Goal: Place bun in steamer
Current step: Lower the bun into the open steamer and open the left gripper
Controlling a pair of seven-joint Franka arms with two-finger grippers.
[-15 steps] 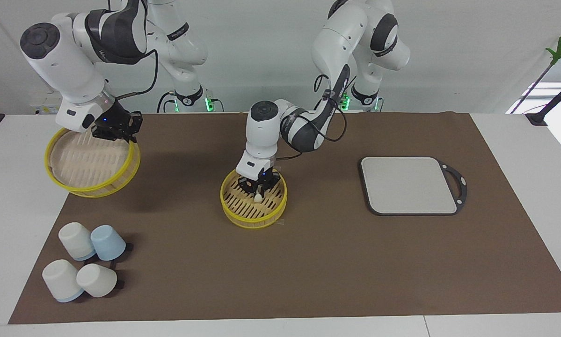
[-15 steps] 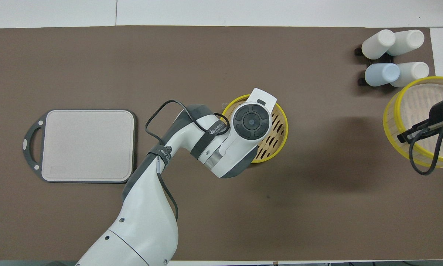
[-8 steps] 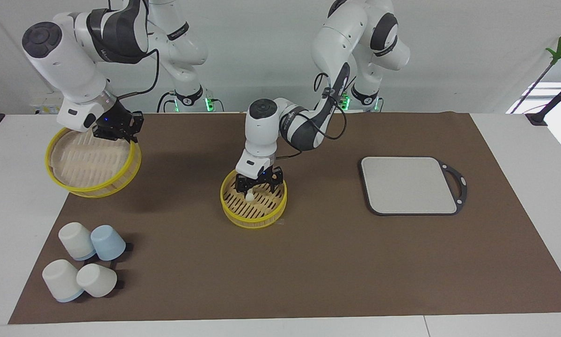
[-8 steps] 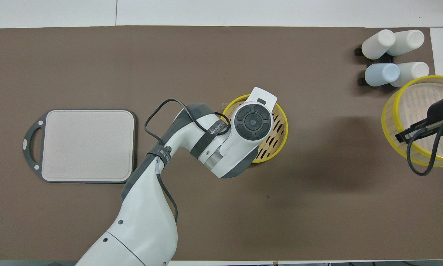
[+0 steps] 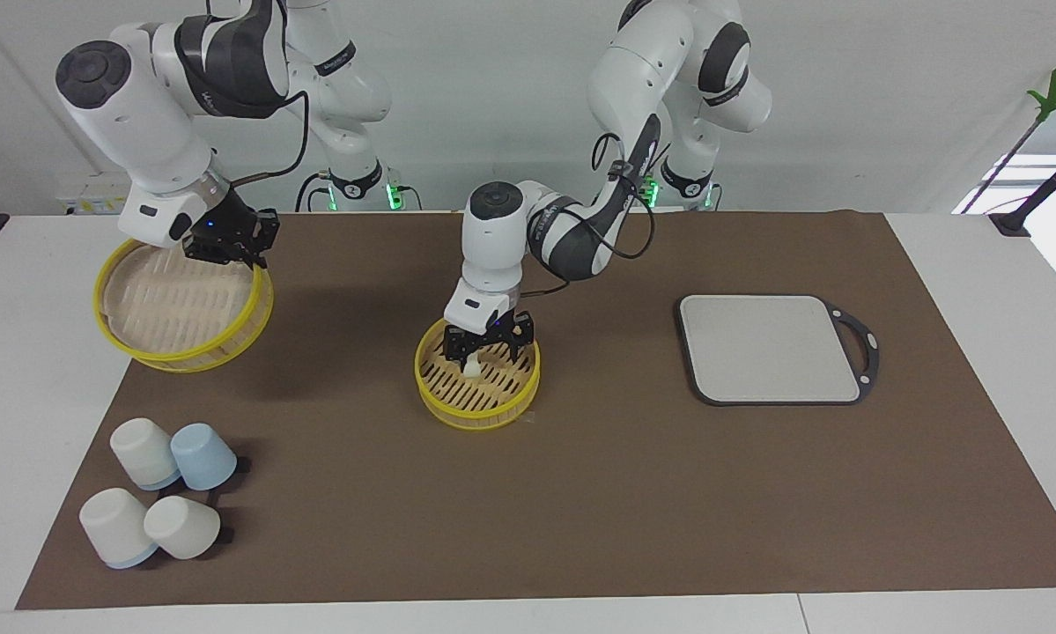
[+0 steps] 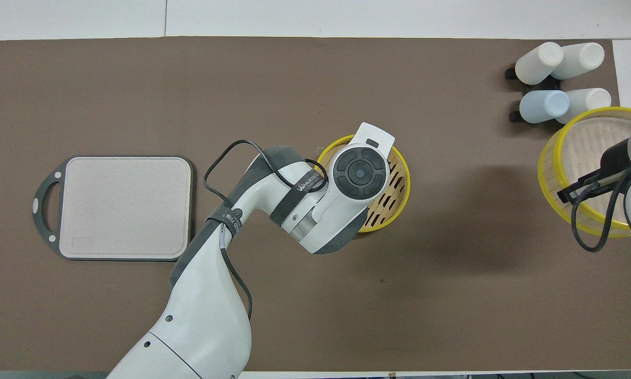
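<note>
A brown mat (image 5: 580,493) covers most of a white surface (image 5: 977,264), with two white robot arms rising at one long edge. At the middle of the mat sits the steamer (image 5: 477,387), a round basket with a yellow rim and a pale slatted floor. The left hand (image 5: 485,349) hangs just inside the basket's rim, its two dark fingers spread apart and pointing down. The bun (image 5: 472,370), a small cream-white lump, lies on the slats directly under that hand, between the spread fingers, and the fingers do not appear to grip it. From above, the left arm's wrist covers most of the basket (image 6: 394,184), so the bun cannot be seen there. The right hand (image 5: 225,242) is raised over the edge of the mat at the right arm's end of the surface, closed on the rim of the steamer's lid, a yellow-rimmed round cover that hangs tilted in the air. Below it, farther from the robots, four upturned cups (image 5: 162,502) stand in a tight cluster on the mat, three white and one pale blue. Toward the left arm's end of the surface a grey square board (image 5: 770,348) with a dark frame and a handle lies flat on the mat, well apart from the basket.
</note>
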